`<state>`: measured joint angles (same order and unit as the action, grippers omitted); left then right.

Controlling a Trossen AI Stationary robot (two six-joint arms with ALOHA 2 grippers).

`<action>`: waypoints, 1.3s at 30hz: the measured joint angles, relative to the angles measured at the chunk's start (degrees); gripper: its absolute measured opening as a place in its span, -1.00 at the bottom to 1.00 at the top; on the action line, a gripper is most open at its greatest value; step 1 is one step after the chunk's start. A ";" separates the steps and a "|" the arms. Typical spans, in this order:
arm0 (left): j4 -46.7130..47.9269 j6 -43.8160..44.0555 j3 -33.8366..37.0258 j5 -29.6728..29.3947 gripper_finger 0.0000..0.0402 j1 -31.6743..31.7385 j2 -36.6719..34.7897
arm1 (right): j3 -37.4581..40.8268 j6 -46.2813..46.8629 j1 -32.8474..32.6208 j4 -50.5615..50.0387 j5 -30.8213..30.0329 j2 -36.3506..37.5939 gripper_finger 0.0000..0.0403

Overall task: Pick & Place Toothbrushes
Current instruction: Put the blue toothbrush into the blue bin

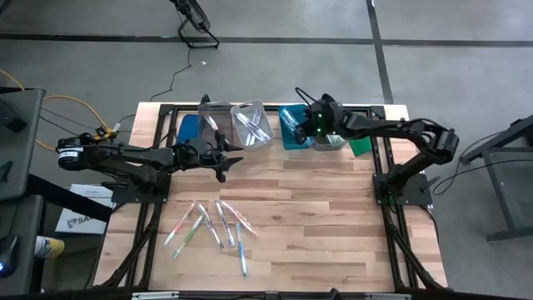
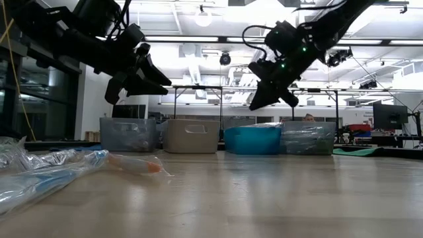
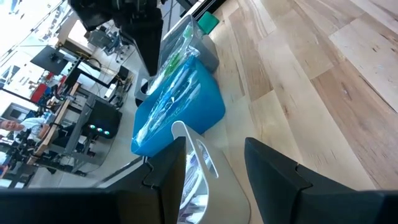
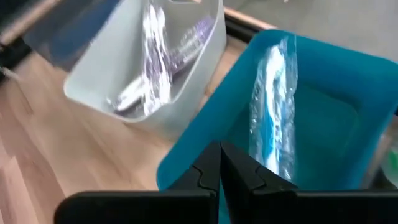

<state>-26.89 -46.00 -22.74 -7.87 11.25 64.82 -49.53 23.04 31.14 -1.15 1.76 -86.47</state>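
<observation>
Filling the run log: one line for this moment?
right gripper: shut, empty, above teal bin | left gripper: open, empty | toothbrushes: loose on table

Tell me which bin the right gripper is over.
The teal bin, second from the right in the back row. The shut right gripper hangs over it; a wrapped blue toothbrush lies inside.

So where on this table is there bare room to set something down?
Bare wood lies right of the loose toothbrushes, toward the right arm's base, and between them and the bins. It is crowded along the far edge, where both grippers hover.
</observation>
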 joint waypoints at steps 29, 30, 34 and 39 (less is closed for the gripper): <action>0.02 0.24 0.00 -0.06 -0.21 0.00 0.02 | -5.76 -0.36 -1.83 -17.77 -1.83 -4.70 -0.99; 0.00 0.26 0.00 -0.06 -0.21 0.00 0.02 | -5.76 -0.34 -1.90 -17.50 -2.17 -5.61 -0.99; 0.07 0.27 0.00 -0.06 -0.21 0.00 0.02 | -5.76 -0.34 -1.81 -14.57 -3.18 -8.57 -0.99; 0.22 0.26 0.00 -0.06 -0.21 0.00 0.02 | -5.76 -0.34 -1.00 -11.00 -1.31 -11.49 -0.99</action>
<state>-26.68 -45.74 -22.74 -7.92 11.25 64.84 -55.29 22.70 30.14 -12.15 0.45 -97.96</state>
